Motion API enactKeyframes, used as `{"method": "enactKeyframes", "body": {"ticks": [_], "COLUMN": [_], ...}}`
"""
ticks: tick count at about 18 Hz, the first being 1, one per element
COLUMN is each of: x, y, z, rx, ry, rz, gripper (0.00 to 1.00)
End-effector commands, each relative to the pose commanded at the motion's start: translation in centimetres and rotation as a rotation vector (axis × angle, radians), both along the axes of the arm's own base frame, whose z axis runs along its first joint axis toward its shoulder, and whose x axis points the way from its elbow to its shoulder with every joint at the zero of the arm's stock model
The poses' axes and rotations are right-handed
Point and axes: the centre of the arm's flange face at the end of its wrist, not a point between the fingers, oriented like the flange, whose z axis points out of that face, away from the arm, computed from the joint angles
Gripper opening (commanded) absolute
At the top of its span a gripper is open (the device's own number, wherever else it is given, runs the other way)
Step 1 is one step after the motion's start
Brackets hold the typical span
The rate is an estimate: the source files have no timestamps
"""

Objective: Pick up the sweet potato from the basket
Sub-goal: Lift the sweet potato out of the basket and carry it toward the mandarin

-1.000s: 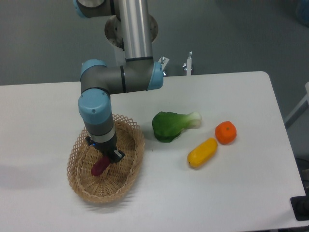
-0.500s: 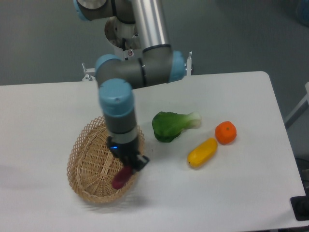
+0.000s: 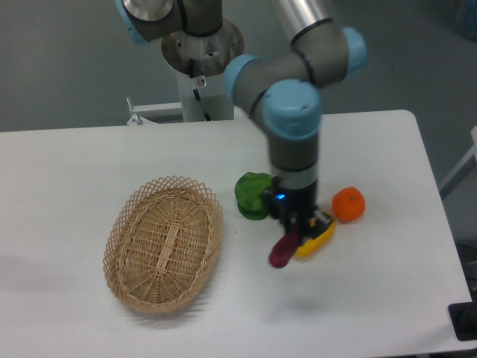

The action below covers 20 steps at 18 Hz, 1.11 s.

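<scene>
My gripper is shut on the sweet potato, a slim dark purple-red tuber that hangs from the fingers above the white table, to the right of the basket. The basket, an oval tan wicker one, stands at the left of the table and nothing lies in it. The gripper is well clear of the basket rim and hovers in front of the yellow fruit.
A green leafy vegetable lies just left of the gripper, partly hidden by the arm. A yellow oblong fruit lies behind the gripper. A round orange sits to the right. The table's right edge is beyond it.
The gripper has lifted the sweet potato out of the basket and carried it to the right, past the rim, to a spot above the table by the yellow fruit.
</scene>
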Motion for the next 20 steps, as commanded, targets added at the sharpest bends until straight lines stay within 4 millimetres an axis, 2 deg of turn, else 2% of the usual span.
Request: {"method": "enactKeyframes", "body": {"ticks": [2, 8, 20], "x": [-1.0, -2.3, -2.4], "y": [-1.1, -2.1, -2.1], "z": [0.0, 0.5, 0.7], "rx": [-0.004, -0.001, 0.005], "ry": [0.003, 0.016, 0.021], "rz": [-0.001, 0.012, 0.014], "gripper": [0.14, 0.14, 0.14]}}
